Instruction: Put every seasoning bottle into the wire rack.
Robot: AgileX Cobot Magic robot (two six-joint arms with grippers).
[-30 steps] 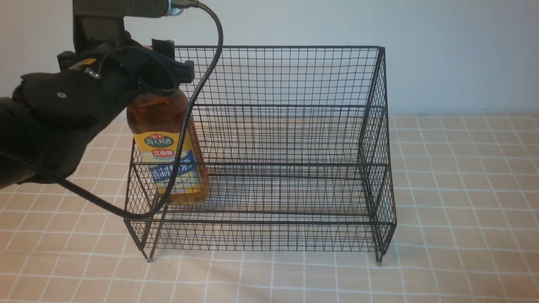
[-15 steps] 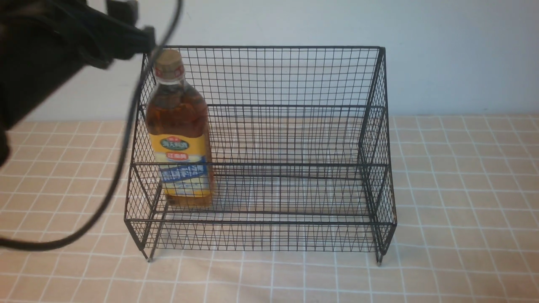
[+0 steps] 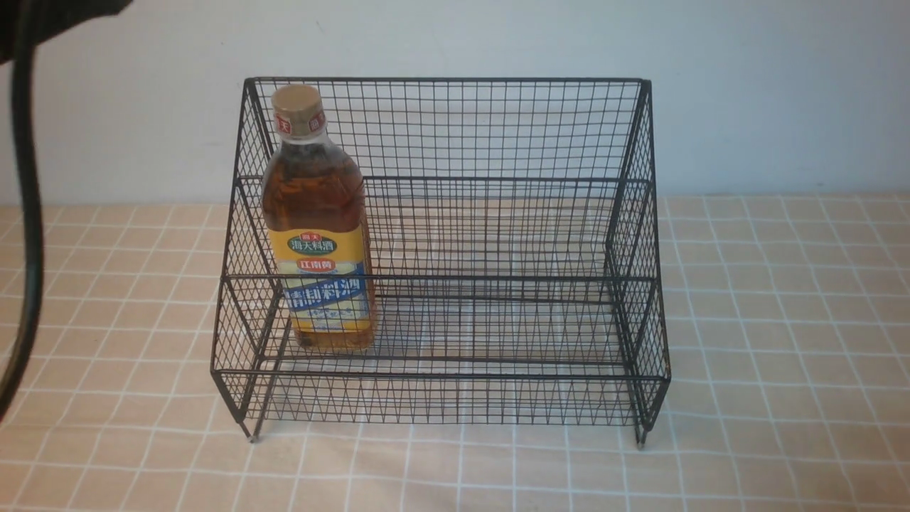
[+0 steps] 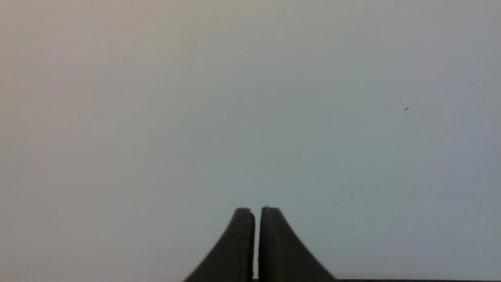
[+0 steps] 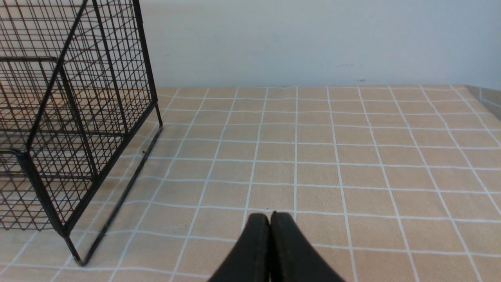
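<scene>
The seasoning bottle [image 3: 320,235], amber liquid with a tan cap and a yellow-and-blue label, stands upright at the left end of the black wire rack [image 3: 498,128]. Nothing holds it. My left gripper [image 4: 256,211] is shut and empty, facing the plain wall; in the front view only a bit of its arm shows at the top left corner. My right gripper [image 5: 269,215] is shut and empty, low over the tablecloth to the right of the rack [image 5: 58,129]. The right gripper does not show in the front view.
The table has a tan checked cloth [image 3: 782,320]. A black cable [image 3: 28,235] hangs down the left edge of the front view. A pale wall stands behind the rack.
My left gripper let go of the bottle, rose up and left, and shut. The bottle went from tilted in my grip to standing upright in the rack. The rack stayed put.
</scene>
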